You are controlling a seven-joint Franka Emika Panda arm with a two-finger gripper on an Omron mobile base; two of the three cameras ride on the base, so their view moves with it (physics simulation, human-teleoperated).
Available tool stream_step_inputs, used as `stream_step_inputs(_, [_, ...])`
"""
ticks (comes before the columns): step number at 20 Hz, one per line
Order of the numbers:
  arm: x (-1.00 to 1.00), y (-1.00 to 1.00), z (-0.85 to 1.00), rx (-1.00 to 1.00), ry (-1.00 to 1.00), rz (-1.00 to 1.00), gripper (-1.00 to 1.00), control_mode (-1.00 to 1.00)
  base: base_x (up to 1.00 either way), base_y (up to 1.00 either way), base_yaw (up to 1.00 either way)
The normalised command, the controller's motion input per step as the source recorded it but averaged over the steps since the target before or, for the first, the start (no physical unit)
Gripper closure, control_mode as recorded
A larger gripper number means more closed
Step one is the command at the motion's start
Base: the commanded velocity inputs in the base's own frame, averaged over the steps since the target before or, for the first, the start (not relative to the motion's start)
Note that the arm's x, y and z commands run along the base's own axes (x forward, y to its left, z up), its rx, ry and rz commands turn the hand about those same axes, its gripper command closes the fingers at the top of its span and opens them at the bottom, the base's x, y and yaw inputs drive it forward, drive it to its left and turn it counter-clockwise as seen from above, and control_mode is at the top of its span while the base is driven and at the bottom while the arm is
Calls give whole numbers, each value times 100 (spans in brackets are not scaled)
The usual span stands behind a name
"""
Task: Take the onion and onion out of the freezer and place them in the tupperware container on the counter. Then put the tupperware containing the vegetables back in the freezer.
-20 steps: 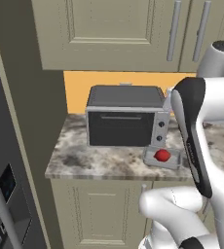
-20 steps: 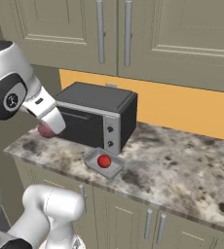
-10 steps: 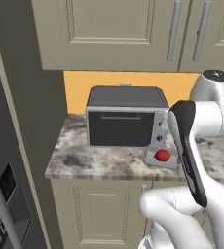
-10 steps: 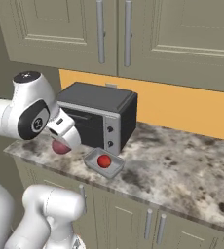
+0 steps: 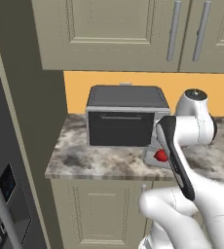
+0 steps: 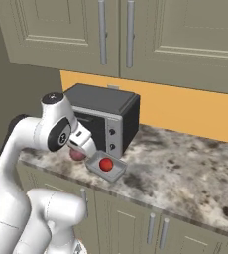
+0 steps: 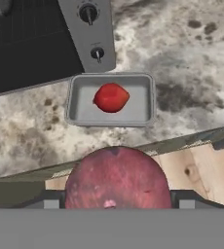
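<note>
one onion (image 7: pixel 117 177) in gripper (image 6: pixel 78 153) beside tupperware container (image 7: pixel 111 119)

The left base view looks forward and down from behind the arm's left side, taking in the freezer (image 5: pixel 7 194) edge, the worktop (image 5: pixel 94 160) and the toaster oven (image 5: pixel 123 116). The right base view faces the same worktop (image 6: pixel 185 173) and toaster oven (image 6: pixel 103 119) from behind the arm's right. The hand view looks down at close range on the tupperware container (image 7: pixel 111 116), also common to both base views.
</note>
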Motion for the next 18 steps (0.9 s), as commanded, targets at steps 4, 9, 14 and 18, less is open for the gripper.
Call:
stream_step_inputs(4, [77,-1,-59,0,2,1,100,-100,0,0,0])
stream_step_inputs(9, [71,-1,-56,0,3,1,100,-100,0,0,0])
stream_step_inputs(14, [48,-2,-49,0,3,1,100,-100,0,0,0])
stream_step_inputs(18, [34,-2,-40,0,0,1,100,-100,0,0,0])
